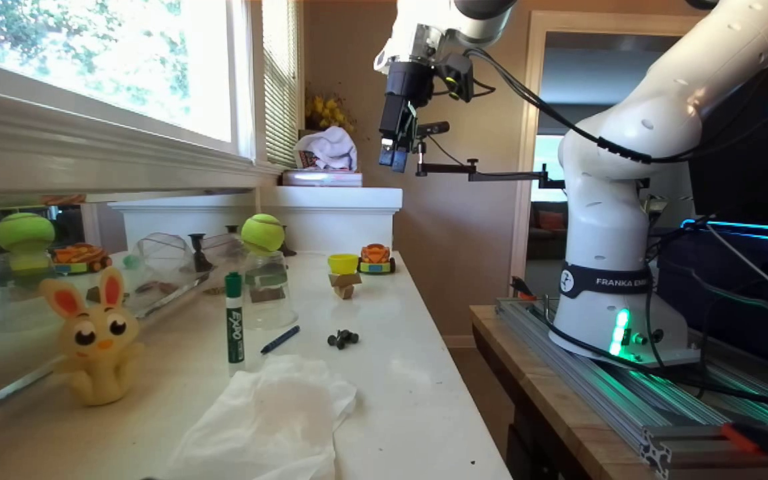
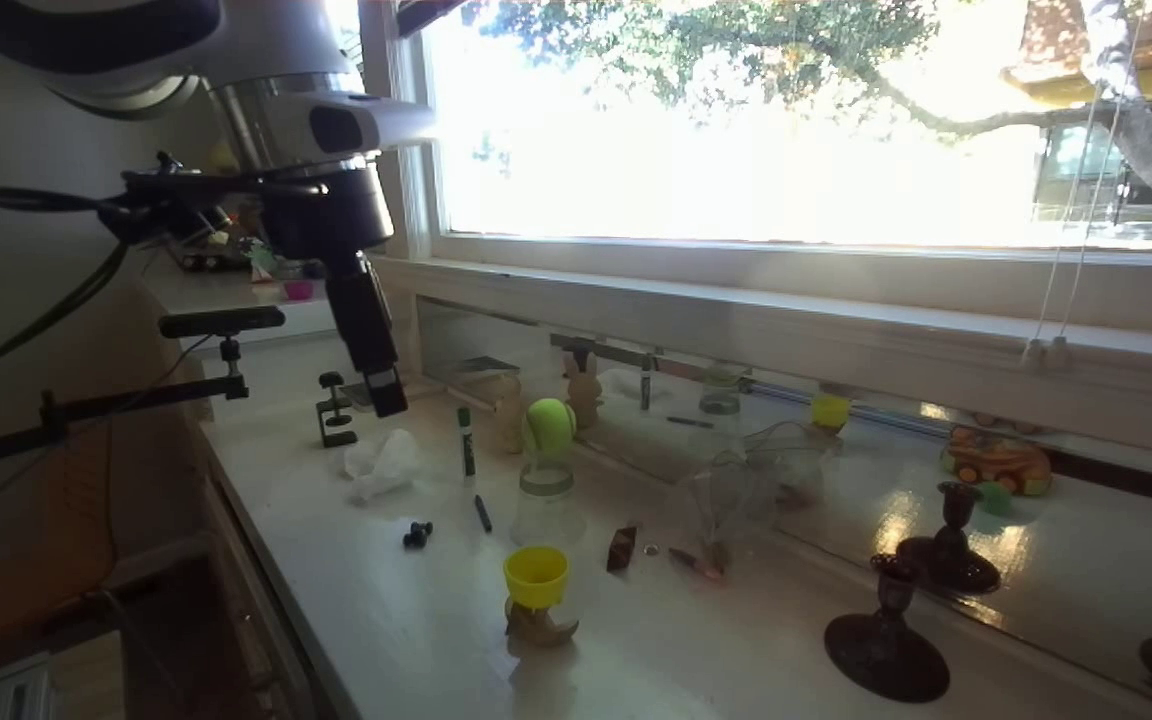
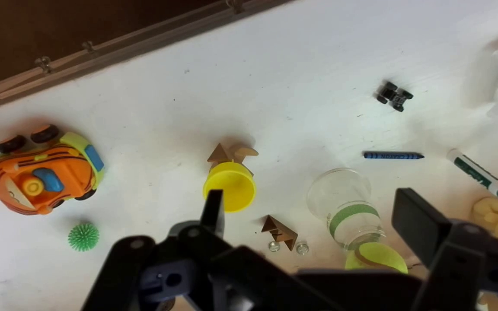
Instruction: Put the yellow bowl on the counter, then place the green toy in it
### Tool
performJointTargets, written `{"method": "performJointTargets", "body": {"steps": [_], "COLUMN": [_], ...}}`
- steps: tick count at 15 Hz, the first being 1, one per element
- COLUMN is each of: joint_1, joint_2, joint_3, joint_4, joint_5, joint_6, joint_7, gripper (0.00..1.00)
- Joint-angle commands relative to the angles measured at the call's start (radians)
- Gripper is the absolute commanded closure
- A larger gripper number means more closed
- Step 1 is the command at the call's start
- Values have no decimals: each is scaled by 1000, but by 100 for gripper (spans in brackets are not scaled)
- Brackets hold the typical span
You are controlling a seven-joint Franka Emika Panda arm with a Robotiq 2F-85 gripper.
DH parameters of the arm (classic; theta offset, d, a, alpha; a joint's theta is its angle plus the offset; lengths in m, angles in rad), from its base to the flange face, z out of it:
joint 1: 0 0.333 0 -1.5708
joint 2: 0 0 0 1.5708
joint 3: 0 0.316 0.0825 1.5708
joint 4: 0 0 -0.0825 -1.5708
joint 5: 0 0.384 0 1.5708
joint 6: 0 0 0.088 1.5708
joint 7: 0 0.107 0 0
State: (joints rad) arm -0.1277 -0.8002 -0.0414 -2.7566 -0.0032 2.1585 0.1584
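A small yellow bowl (image 1: 343,264) rests on top of a brown folded piece (image 1: 344,287), which stands on the white counter (image 1: 397,400). From above, in the wrist view, the yellow bowl (image 3: 237,190) opens upward with nothing in it. The green toy, a spiky ball (image 3: 83,236), lies on the counter near the toy car. High over the counter hangs my gripper (image 1: 393,159), well away from both. Its fingers are wide apart in the wrist view, and the gripper (image 3: 311,205) has nothing between them; one fingertip overlaps the bowl's edge only in the picture.
A tennis ball (image 2: 549,426) balances on an upturned clear cup (image 2: 546,500). Around it lie a crayon (image 3: 394,155), an upright green marker (image 1: 234,320), a small black toy (image 3: 394,96) and crumpled paper (image 1: 277,420). An orange toy car (image 3: 46,172) and candle holders (image 2: 886,640) stand farther along. A mirror lines the back.
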Motion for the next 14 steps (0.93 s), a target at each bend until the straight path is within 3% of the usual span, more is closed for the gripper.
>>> {"method": "performJointTargets", "body": {"steps": [1, 9, 14], "joint_1": [-4, -31, -78], "joint_2": [16, 206, 301], "joint_3": [7, -29, -11], "joint_4": [6, 36, 77], "joint_5": [-4, -31, -107], "joint_6": [10, 191, 221], "joint_7": [-10, -49, -26], "gripper": [0, 0, 0]}}
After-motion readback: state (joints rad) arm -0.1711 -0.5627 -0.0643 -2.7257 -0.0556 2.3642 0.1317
